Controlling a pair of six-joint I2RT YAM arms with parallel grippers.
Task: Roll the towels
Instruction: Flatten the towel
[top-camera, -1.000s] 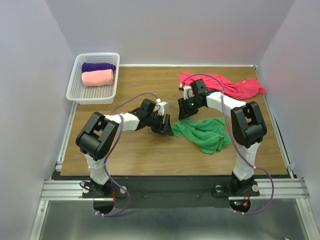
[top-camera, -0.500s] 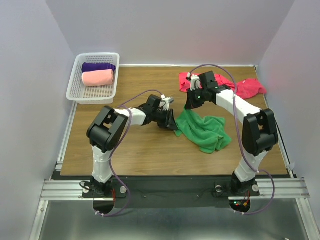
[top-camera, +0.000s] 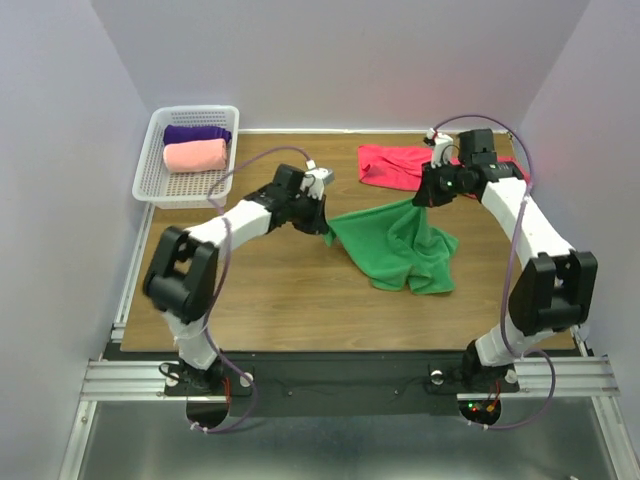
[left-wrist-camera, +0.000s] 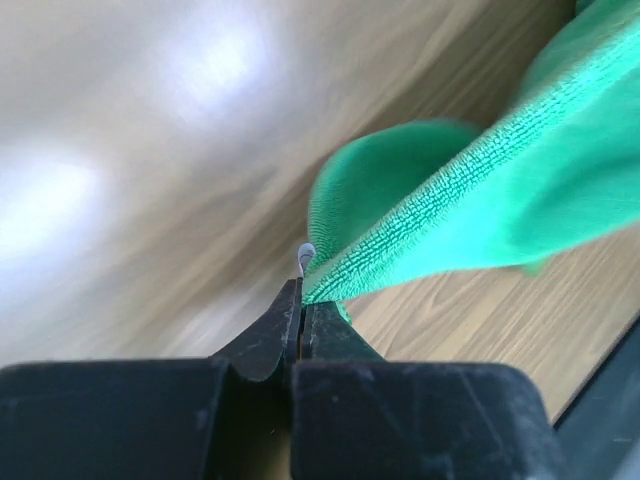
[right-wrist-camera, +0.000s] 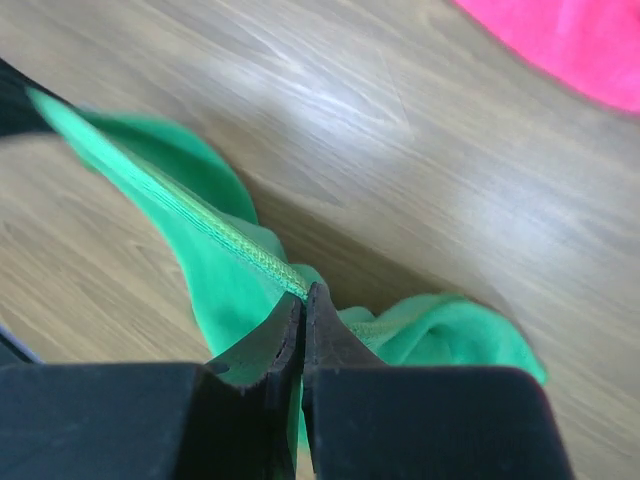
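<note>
green towel: bulk heaped mid-table, top edge lifted and stretched between both claws | left claw: clamped on its left corner | right claw: clamped on its top edge, short of the right corner | change: claws drawn wider apart than half a second ago, edge now spread | crimson towel: flat behind | white mesh basket, far left: rolled salmon-pink towel, purple towel behind it

**Illumination and Image Quality**

Top view: light is bright, even and diffuse, and focus is sharp except on the blurred left arm. Soft shadows lie on the tabletop beside the green towel.

Left wrist view: two white glare patches show on the blurred tabletop. The towel weave is sharp near the left hand and softer farther out.

Right wrist view: broad glare covers the wood, with a dark shadow under the green towel. The crimson towel is out of focus.
</note>
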